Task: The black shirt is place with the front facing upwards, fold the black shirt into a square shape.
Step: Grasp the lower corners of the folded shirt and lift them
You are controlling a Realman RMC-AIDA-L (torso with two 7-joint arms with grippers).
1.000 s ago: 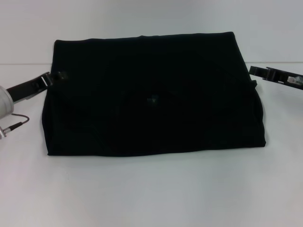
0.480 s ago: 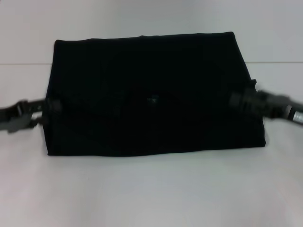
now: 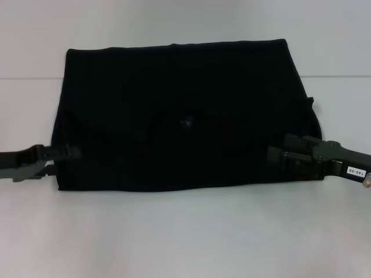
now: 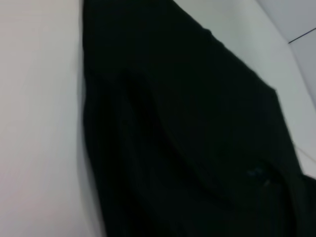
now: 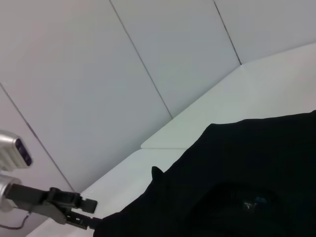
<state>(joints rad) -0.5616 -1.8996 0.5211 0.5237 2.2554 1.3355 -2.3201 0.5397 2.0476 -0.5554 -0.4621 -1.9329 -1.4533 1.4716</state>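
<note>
At near corners of black shirt (image 3: 179, 110), left gripper (image 3: 68, 153) and right gripper (image 3: 277, 155), finger state unclear

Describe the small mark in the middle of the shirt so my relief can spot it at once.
On the white table lies the black shirt, folded into a wide block with the left gripper and right gripper at its near corners. Near its centre sits a small bluish label, the only pale speck on the dark cloth.

Even, diffuse light leaves only faint shadows under the black shirt (image 3: 185, 116); its folds vanish into black beside both grippers, and all views look soft.
</note>
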